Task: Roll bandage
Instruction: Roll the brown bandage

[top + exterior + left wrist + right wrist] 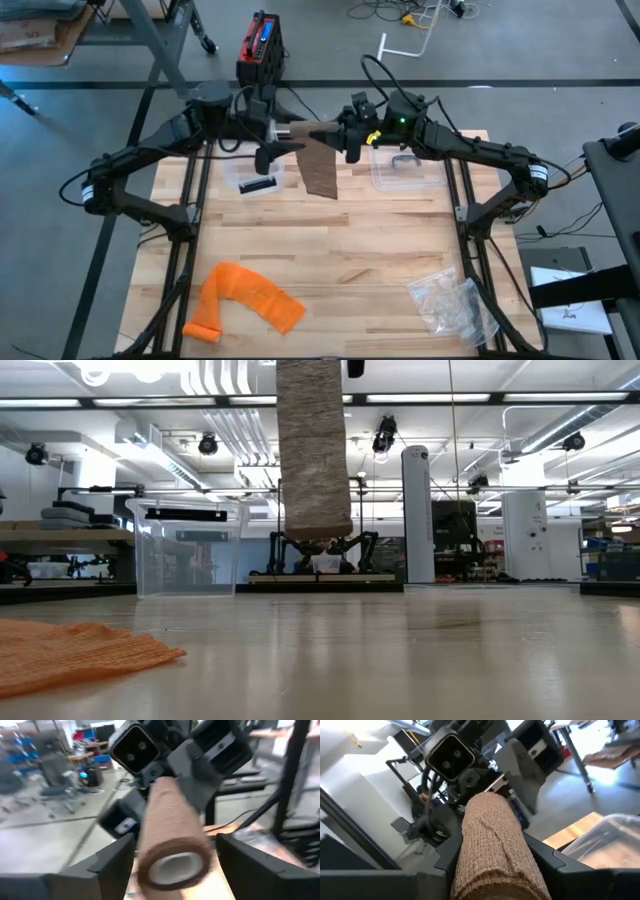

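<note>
A brown bandage roll (312, 134) is held in the air over the far middle of the table, between my two grippers. Its loose tail (321, 172) hangs down from it. In the low view the tail (313, 450) ends clear above the table top. My left gripper (272, 137) is part open around the roll's left end and my right gripper (347, 135) is shut on its right end. The roll fills the left wrist view (172, 835) and the right wrist view (492, 845), each showing the other gripper at its far end. My left gripper has the roll's left end (172, 865) between its two fingers (117, 865). It comes level from the table's left, with the fingers lying along the roll. The roll is lifted clear and lies about level. My right gripper pinches the roll's right end (490, 870) between its two fingers (545, 857). It comes level from the table's right, with the fingers along the roll. The roll is clear of the table and the tail hangs slack below it.
A clear plastic box (405, 172) with a black strip stands at the far left and a flat clear lid lies at the far right. An orange bandage (245, 300) lies near left and a clear plastic bag (452, 300) near right. Bare wood (340, 250) lies between them.
</note>
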